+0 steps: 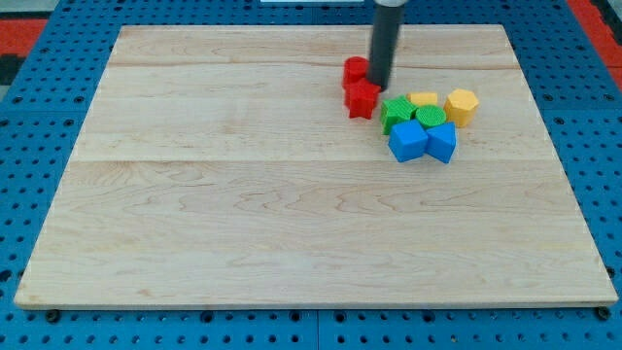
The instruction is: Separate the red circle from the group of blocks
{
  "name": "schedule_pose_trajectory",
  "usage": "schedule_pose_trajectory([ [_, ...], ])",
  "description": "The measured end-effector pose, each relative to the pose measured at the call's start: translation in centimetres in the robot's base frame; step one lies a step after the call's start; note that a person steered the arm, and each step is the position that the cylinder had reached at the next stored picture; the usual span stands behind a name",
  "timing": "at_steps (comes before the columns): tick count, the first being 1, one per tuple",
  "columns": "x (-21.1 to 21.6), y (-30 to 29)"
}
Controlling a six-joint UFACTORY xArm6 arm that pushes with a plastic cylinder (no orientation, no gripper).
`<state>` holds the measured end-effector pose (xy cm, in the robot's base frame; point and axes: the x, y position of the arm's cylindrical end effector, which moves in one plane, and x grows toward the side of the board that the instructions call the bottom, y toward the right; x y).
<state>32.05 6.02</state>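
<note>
The pale wooden counter (243, 194) carried a cluster at the view's upper right: two blue blocks (408, 142) (442, 142), a green star (395, 113), a green circle (430, 117), a yellow hexagon (462, 105), a yellow block (424, 99). A red star (362, 98) sat just left; the red circle (356, 70) touched my tip (377, 86). The arm carried no jaws.

2 red blocks (361, 97), 2 green blocks (396, 114), 2 blue blocks (408, 142), 2 yellow blocks (462, 106), 8 total; green count possibly off, overlapping.
</note>
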Motion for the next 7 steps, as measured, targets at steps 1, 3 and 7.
schedule_pose_trajectory([
  [1,0.0,-4.4],
  [3,-1.5,-0.5],
  [7,-9.0,-8.8],
])
